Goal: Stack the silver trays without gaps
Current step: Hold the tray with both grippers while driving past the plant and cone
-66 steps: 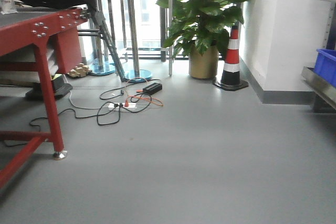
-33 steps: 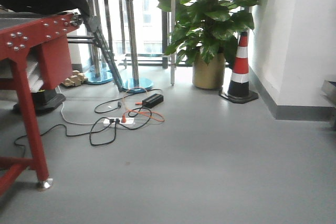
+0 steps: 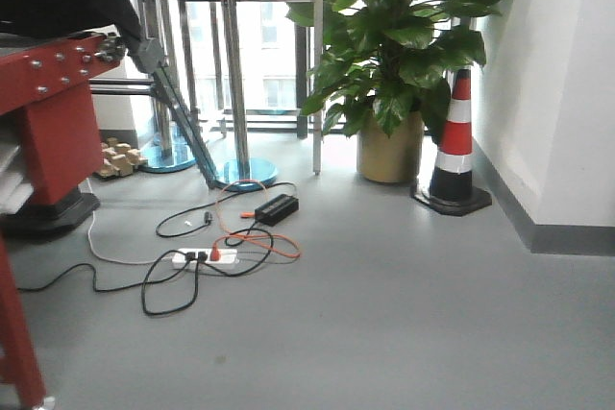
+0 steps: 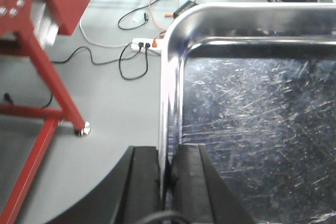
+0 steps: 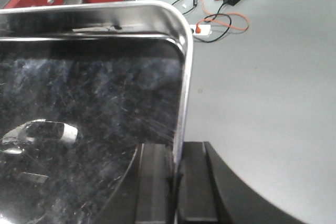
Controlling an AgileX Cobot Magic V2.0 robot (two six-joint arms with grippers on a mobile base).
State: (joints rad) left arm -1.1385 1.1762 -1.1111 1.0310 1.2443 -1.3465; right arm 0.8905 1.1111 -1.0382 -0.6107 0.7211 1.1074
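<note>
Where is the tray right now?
In both wrist views, the tray is held over the floor: the left gripper pinches its left rim, the right gripper its right rim. The front view doesn't show it.

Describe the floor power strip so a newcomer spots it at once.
Start at the big potted plant by the white wall. Down-left of it, cables tangle on the grey floor. The power strip is the white bar among them, unlike the black adapter just beyond.
</note>
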